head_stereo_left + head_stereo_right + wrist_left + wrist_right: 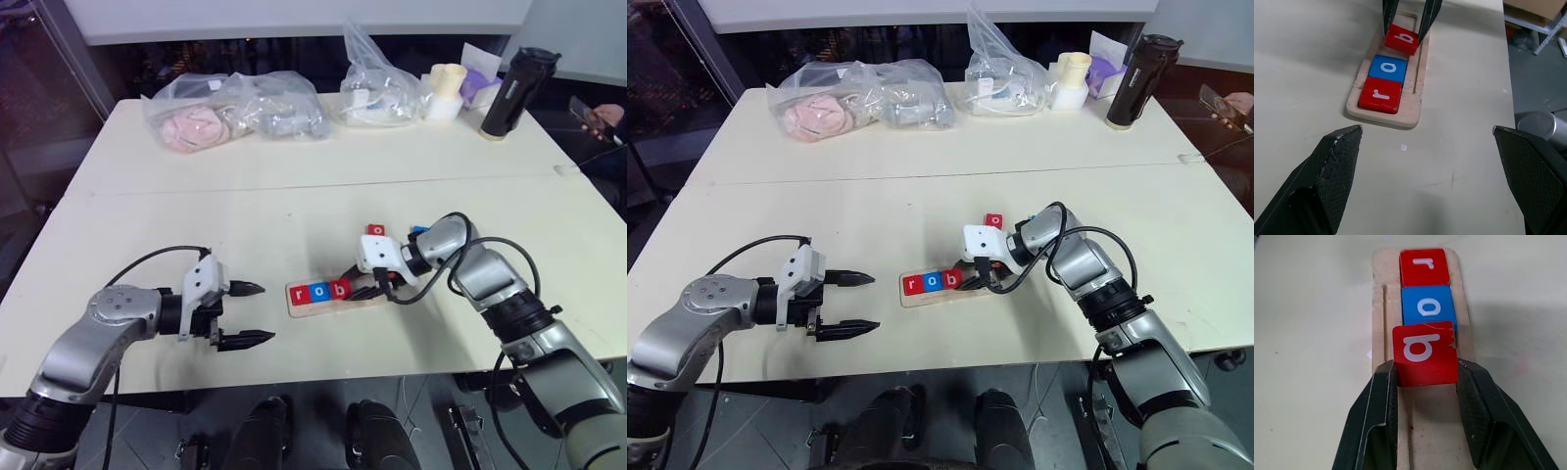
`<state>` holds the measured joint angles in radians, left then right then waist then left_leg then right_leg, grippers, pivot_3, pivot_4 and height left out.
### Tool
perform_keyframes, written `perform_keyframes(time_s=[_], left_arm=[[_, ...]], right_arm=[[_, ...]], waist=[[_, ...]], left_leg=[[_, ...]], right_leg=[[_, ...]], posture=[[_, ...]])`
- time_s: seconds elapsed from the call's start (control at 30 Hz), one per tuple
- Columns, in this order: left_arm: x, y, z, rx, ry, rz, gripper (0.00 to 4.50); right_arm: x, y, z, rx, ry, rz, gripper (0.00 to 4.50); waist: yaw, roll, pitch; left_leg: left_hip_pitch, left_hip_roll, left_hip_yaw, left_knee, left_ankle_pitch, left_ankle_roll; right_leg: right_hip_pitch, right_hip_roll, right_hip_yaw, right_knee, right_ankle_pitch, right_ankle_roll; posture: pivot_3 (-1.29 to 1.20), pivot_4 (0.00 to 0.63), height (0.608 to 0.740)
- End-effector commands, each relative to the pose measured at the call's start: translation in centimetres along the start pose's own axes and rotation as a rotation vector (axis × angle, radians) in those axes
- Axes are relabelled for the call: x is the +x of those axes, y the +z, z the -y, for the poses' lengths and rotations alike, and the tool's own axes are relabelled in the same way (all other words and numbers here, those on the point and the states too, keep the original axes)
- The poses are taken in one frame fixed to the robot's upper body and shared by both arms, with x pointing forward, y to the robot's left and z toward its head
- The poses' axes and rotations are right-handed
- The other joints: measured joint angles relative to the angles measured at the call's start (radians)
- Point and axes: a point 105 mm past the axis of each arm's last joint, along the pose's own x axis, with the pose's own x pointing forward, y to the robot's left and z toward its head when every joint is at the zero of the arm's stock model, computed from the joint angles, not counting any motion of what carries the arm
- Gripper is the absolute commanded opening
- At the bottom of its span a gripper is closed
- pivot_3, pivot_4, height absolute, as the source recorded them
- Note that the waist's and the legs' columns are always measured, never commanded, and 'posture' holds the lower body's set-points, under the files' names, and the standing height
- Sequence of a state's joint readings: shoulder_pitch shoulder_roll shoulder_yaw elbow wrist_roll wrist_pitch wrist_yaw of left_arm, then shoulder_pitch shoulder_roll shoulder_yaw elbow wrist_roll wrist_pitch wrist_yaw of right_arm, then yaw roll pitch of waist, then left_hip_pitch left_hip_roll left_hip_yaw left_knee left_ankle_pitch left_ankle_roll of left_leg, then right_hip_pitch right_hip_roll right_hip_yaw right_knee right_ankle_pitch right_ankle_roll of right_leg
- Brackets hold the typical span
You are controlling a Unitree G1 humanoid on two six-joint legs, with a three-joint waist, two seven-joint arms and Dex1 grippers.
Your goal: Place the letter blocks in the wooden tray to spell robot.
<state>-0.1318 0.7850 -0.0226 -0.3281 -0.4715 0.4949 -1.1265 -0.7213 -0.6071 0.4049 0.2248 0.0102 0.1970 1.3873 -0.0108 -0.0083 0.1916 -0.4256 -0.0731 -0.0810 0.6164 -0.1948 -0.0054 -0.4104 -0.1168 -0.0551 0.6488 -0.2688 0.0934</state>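
Observation:
The wooden tray [312, 306] lies mid-table in front of me. A red r block [1380, 95] and a blue o block [1389, 69] lie side by side at its left end. My right gripper [1425, 369] is shut on a red b block [1424, 354], held slightly tilted over the tray right beside the blue o. A red o block [376, 230] and part of a blue block [419, 231] lie on the table just behind my right wrist. My left gripper [261, 313] hovers open and empty to the left of the tray.
Along the far edge of the table [294, 186] stand clear plastic bags [230, 110] of soft items, another bag [377, 93], pale cups [447, 90] and a black bottle [516, 93]. A person's hand with a phone [596, 119] is at the far right.

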Motion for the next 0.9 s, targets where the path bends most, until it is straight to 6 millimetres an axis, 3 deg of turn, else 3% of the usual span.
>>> perform_keyframes(time_s=[0.03, 0.4, 0.5, 0.57, 0.6, 0.63, 0.73, 0.9], left_arm=[[-0.1, 0.9, 0.3, 0.035, -0.009, 0.021, 4.50], [0.0, 0.9, 0.2, 0.033, -0.007, 0.024, 4.50], [0.1, 0.9, 0.2, 0.033, -0.004, 0.024, 4.50], [0.1, 0.9, 0.2, 0.033, -0.002, 0.025, 4.50], [0.1, 0.9, 0.2, 0.034, -0.001, 0.024, 4.50], [0.1, 0.9, 0.1, 0.034, 0.001, 0.024, 4.50], [0.1, 0.8, 0.0, 0.034, 0.005, 0.025, 4.50], [0.2, 0.8, 0.0, 0.033, 0.004, 0.026, 4.50]], right_arm=[[-0.4, 0.9, 0.8, -0.048, -0.024, 0.003, 1.11], [-0.3, 1.0, 1.4, -0.047, -0.036, 0.004, 1.11], [-0.3, 1.1, 1.4, -0.050, -0.034, 0.002, 2.70], [-0.2, 1.1, 1.3, -0.053, -0.029, 0.002, 3.52], [-0.2, 1.2, 1.2, -0.055, -0.025, 0.004, 4.25], [-0.3, 1.3, 1.2, -0.057, -0.022, 0.005, 4.47], [-0.4, 1.7, 1.3, -0.066, -0.029, 0.013, 4.47], [-1.6, 3.2, 4.6, -0.020, -0.199, 0.089, 4.47]], waist=[[0.000, 0.000, 0.000], [-0.001, 0.000, 0.000], [-0.001, 0.000, 0.000], [0.000, 0.000, 0.000], [-0.001, 0.000, 0.000], [-0.001, 0.000, 0.000], [-0.001, 0.000, 0.000], [-0.005, 0.000, 0.000]], left_leg=[[0.000, 0.000, 0.000, 0.000, 0.000, 0.000], [0.000, 0.000, 0.000, 0.000, 0.000, 0.000], [0.000, 0.000, 0.000, 0.000, 0.000, 0.000], [0.000, 0.000, 0.000, 0.000, 0.000, 0.000], [0.000, 0.000, 0.000, 0.000, 0.000, 0.000], [0.000, 0.000, 0.000, 0.000, 0.000, 0.000], [0.000, 0.000, 0.000, 0.000, 0.000, 0.000], [0.000, 0.000, 0.000, 0.000, 0.001, -0.001]], right_leg=[[0.000, 0.000, 0.000, 0.000, 0.000, 0.000], [0.000, 0.000, 0.000, 0.001, 0.000, 0.000], [0.000, 0.001, 0.000, 0.001, 0.000, 0.000], [0.000, 0.001, 0.000, 0.001, 0.000, 0.000], [0.000, 0.001, 0.000, 0.001, 0.000, 0.000], [0.000, 0.001, 0.000, 0.001, 0.000, 0.000], [0.000, 0.002, 0.000, 0.001, 0.000, 0.000], [-0.001, 0.002, 0.000, 0.002, 0.001, 0.000]], posture=[[0.00, 0.150, 0.725], [0.00, 0.150, 0.725], [0.00, 0.150, 0.725], [0.00, 0.150, 0.725], [0.00, 0.150, 0.725], [0.00, 0.150, 0.725], [0.00, 0.150, 0.725], [0.00, 0.150, 0.725]])
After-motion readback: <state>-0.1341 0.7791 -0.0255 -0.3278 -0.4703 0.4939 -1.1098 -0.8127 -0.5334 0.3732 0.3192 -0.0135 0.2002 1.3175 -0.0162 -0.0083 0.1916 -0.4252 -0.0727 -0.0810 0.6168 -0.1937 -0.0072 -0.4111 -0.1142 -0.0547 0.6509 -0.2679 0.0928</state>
